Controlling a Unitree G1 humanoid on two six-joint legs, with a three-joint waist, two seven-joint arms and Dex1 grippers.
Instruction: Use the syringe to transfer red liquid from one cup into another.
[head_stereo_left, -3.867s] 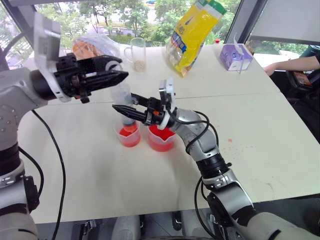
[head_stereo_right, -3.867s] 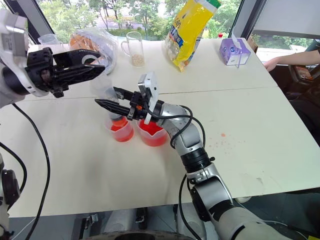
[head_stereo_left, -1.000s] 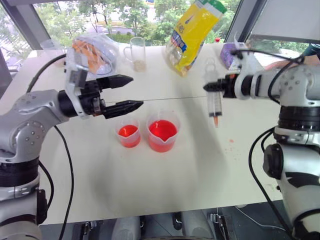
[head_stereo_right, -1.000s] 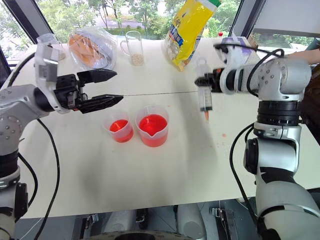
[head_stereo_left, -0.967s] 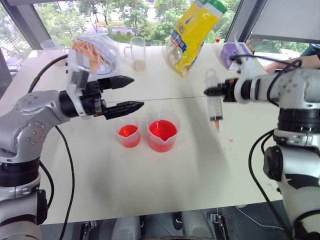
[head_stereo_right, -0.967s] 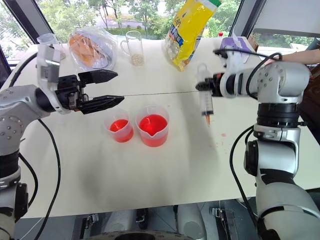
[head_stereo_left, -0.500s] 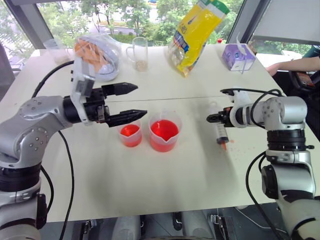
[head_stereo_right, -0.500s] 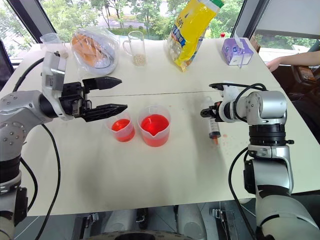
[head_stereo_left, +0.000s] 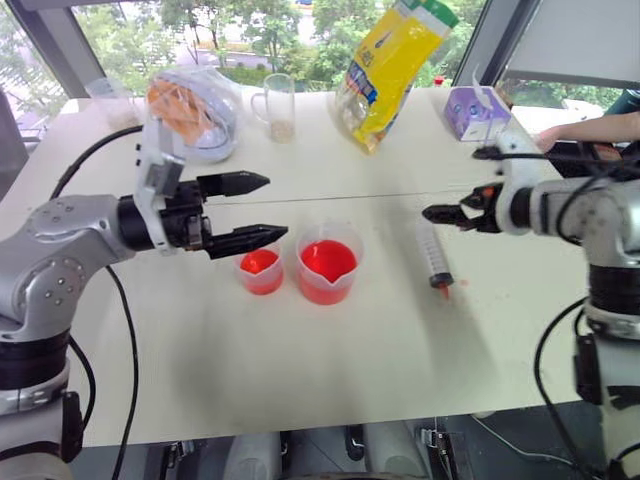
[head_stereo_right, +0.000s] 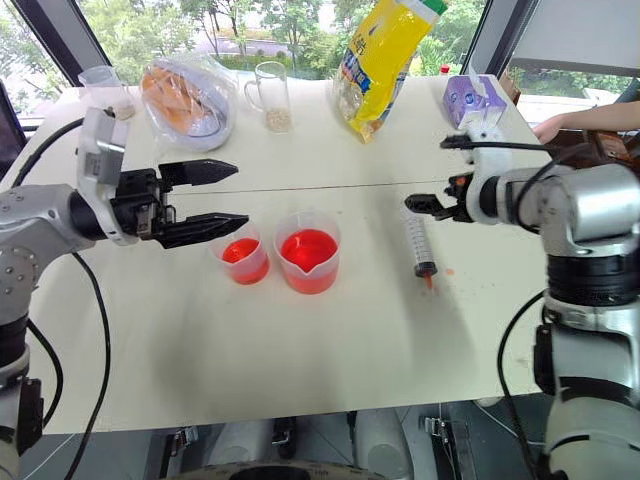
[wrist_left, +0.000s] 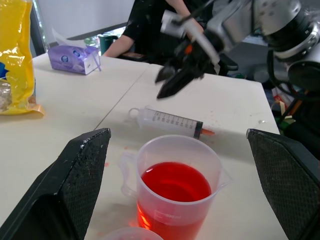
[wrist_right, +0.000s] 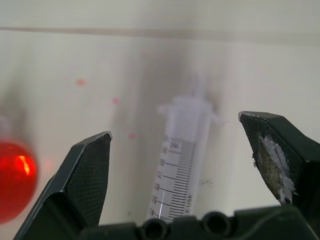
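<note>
Both pairs of jaws stand wide apart and hold nothing. The right gripper (head_stereo_right: 422, 206) hangs in the air above the plunger end of the syringe (head_stereo_right: 419, 245), clear of it; in the right wrist view its two black fingers (wrist_right: 85, 175) flank the graduated barrel lying below them on the counter (head_stereo_right: 330, 350). The syringe lies flat on the white counter, to the right of the cups and apart from them, its red-stained tip pointing toward the near edge, with a few small red spots on the counter beside the tip. The left gripper (head_stereo_left: 252, 209) points level toward the right, its jaws spread one above the other, hovering just over the far side of the smaller cup (head_stereo_left: 260, 271) without touching it. That cup stands upright with a shallow layer of red liquid (head_stereo_left: 259, 264) inside. Just beside it, on its right, the wider spouted cup (head_stereo_left: 326, 265) stands upright, with more red in it, its spout turned toward the near edge. Along the far side of the counter are a clear handled mug (head_stereo_left: 277, 106), a tall yellow bag (head_stereo_left: 388, 65), a bagged item in clear plastic (head_stereo_left: 190, 100) and a small purple box (head_stereo_left: 476, 113). A person's arm (head_stereo_left: 590, 130) rests at the far right corner.
</note>
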